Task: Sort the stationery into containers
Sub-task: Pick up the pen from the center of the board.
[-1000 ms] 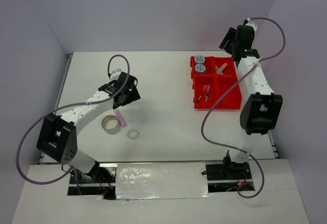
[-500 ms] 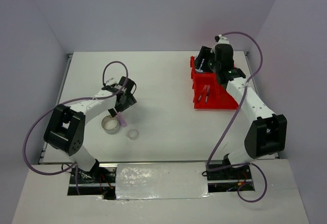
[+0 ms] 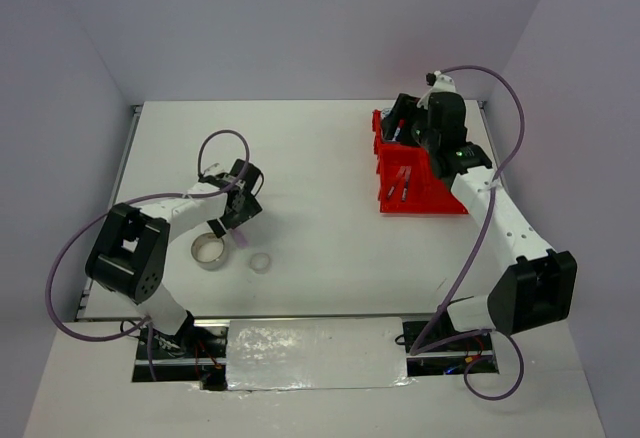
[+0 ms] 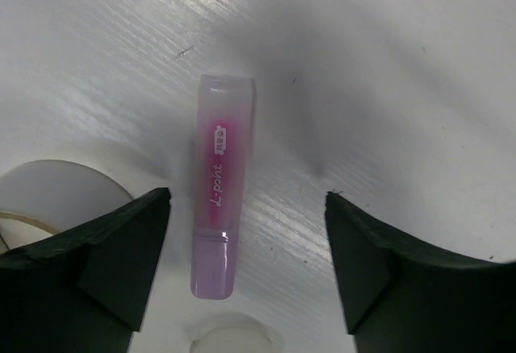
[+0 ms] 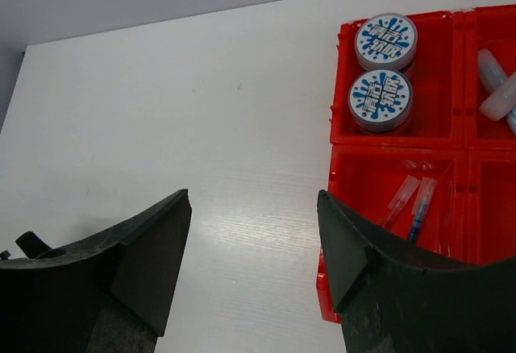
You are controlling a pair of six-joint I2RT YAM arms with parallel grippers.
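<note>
Now holds the left gripper low over the white table, both fingers spread wide and gripping nothing. Frames the pink stick between them, closer to the left-hand finger in the wrist view and touching neither. Shows it lying flat on the table, a printed label running along its side. Catches part of a silver tape ring just beside the stick at the left edge of that view, and the rim of a clear tape ring near the stick's closer end at the bottom edge. From overhead, places the pink stick just right of the silver tape ring, with the clear tape ring a little nearer the arm bases and apart from both.

Over on the right, carries the right gripper raised by the far-left part of the red tray, fingers likewise wide apart and empty. Finds two blue-patterned tape rolls side by side in the far-left compartment, pens in the near-left one, and pale short sticks in the far-right one, cut off by the picture's edge. Cannot tell what lies in the near-right compartment.
</note>
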